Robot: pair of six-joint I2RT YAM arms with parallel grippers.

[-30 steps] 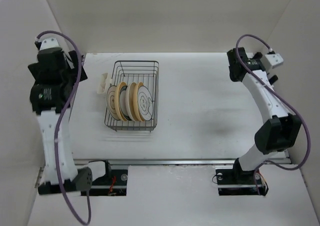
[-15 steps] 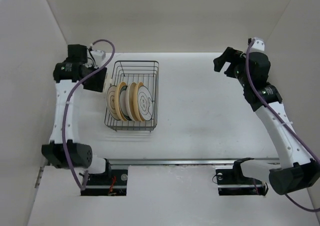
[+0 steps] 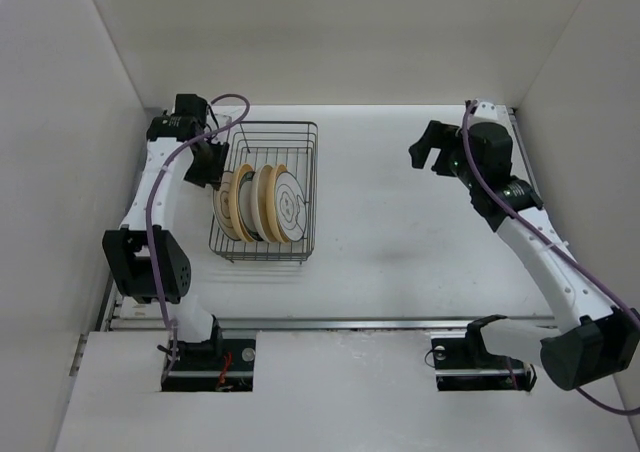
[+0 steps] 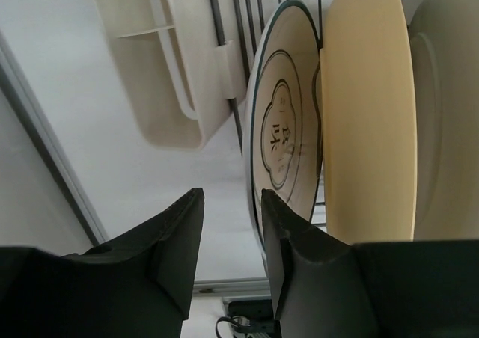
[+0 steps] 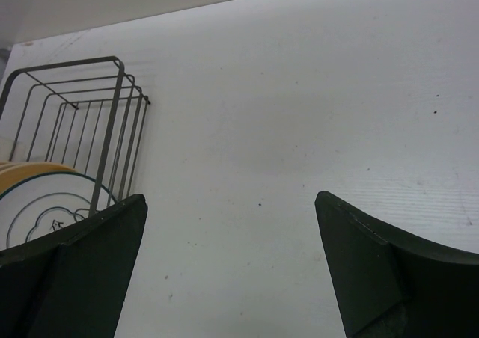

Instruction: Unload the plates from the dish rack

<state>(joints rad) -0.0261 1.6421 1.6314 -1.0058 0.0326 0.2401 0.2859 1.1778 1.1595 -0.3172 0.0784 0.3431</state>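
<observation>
Table [image 3: 400, 232]: white, carries the dish rack [image 3: 272, 125] on its left half, well apart from the right arm. Rack is a dark wire basket; plates [image 3: 262, 204] stand upright on edge in a tight row in its near half, and the far half shows only wire. In the left wrist view the row starts at the left with a white plate with a dark ringed rim and a centre mark [image 4: 281, 128]. A yellow plate [image 4: 367, 114] stands against it, then a cream plate [image 4: 449, 106] at the frame edge. Right wrist view shows another ringed white plate [image 5: 45, 211] behind the rack's near wires. Left gripper [image 4: 230, 203]: at the rack's left side, close by the end plate. Jaws are parted only narrowly and hold nothing. The ringed plate's rim runs down just beside the right-hand finger [image 4: 288, 256] and passes behind it; cannot tell whether they touch. Right gripper [image 5: 230, 203]: hangs over bare table to the right of the rack. Its jaws are spread wide with nothing between them, only the table surface showing through the gap. White clip [image 4: 176, 61]: fixed on the outside of the rack's left wall, beyond the left gripper's fingertips.
</observation>
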